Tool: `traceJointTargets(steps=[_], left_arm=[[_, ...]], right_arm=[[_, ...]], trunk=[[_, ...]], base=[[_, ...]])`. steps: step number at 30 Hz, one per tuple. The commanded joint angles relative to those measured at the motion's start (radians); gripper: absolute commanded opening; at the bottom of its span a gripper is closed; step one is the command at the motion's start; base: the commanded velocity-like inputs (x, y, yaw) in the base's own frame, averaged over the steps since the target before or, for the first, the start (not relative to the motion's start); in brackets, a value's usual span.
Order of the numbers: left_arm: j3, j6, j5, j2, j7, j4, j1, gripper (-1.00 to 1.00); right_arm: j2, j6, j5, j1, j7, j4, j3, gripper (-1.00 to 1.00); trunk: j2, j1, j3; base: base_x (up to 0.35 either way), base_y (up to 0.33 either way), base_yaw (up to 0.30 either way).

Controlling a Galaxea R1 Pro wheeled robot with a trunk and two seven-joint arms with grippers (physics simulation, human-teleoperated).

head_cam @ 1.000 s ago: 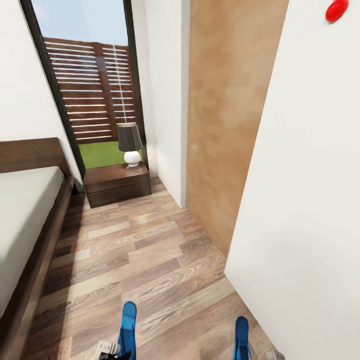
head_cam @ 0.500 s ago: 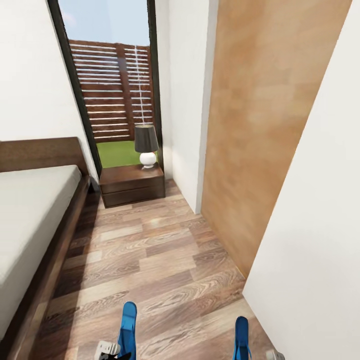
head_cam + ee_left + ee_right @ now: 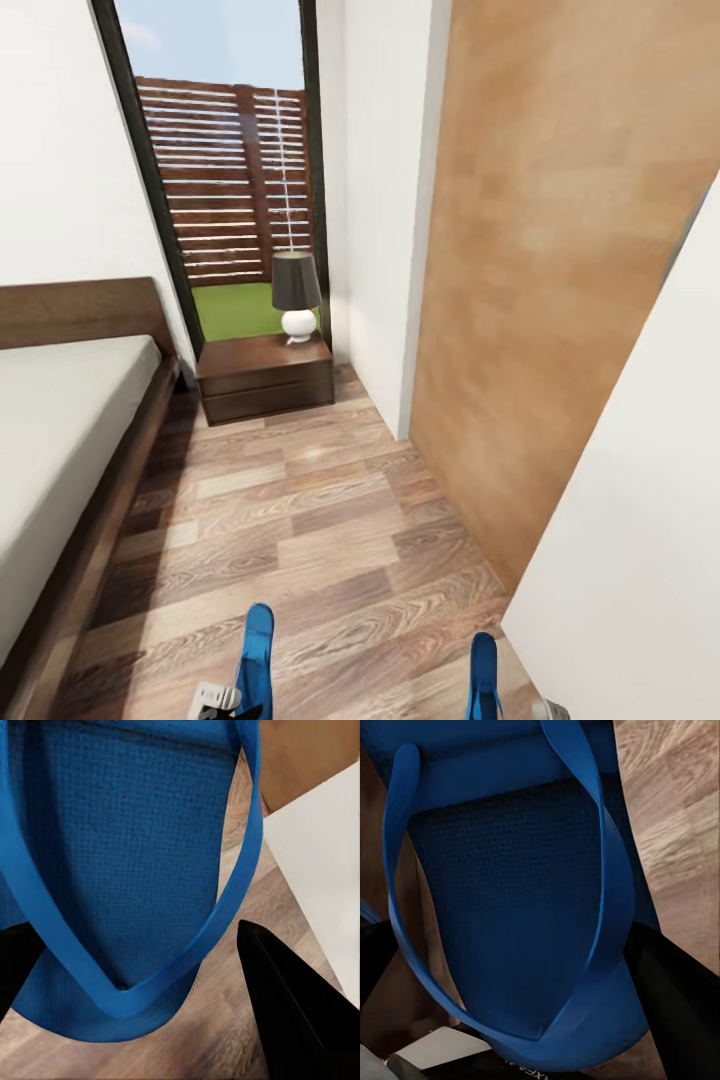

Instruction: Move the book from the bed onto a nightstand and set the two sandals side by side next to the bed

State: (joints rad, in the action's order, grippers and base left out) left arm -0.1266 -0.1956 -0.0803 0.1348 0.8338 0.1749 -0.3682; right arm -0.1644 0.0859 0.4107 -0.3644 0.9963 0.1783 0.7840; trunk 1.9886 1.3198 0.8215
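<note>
A bedroom aisle of wood-plank floor (image 3: 300, 520) is running between the bed (image 3: 70, 440) and a white wall (image 3: 640, 560).
The nightstand (image 3: 265, 375) is standing beside the headboard with a lamp (image 3: 296, 297) on top. The left gripper (image 3: 142, 967) is clamping one blue sandal (image 3: 127, 840) between its fingers; the right gripper (image 3: 510, 967) is gripping the other sandal (image 3: 517, 892), both sticking up at the head view's bottom edge.
</note>
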Motion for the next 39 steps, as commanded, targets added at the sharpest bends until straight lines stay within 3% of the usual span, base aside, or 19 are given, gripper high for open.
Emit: traceJointTargets(steps=[1, 16, 39], left_arm=[[-0.001, -0.004, -0.004, 0.0, 0.001, -0.001, -0.001, -1.0], [-0.001, -0.004, -0.004, 0.0, 0.001, -0.001, 0.0, -1.0], [-0.001, -0.004, -0.004, 0.0, 0.001, -0.001, -0.001, -1.0]], right_arm=[[0.0, 0.009, 0.004, -0.001, 0.004, 0.001, 0.009, -1.0], [0.0, 0.009, 0.004, -0.001, 0.004, 0.001, 0.009, -1.0], [0.0, 0.009, 0.004, -0.001, 0.004, 0.001, 0.009, -1.0]], trunk=[[0.0, 0.0, 0.001], [0.0, 0.0, 0.001], [0.0, 0.0, 0.001]], base=[[0.3, 0.0, 0.0], [0.301, 0.0, 0.141], [0.301, 0.0, 0.049]])
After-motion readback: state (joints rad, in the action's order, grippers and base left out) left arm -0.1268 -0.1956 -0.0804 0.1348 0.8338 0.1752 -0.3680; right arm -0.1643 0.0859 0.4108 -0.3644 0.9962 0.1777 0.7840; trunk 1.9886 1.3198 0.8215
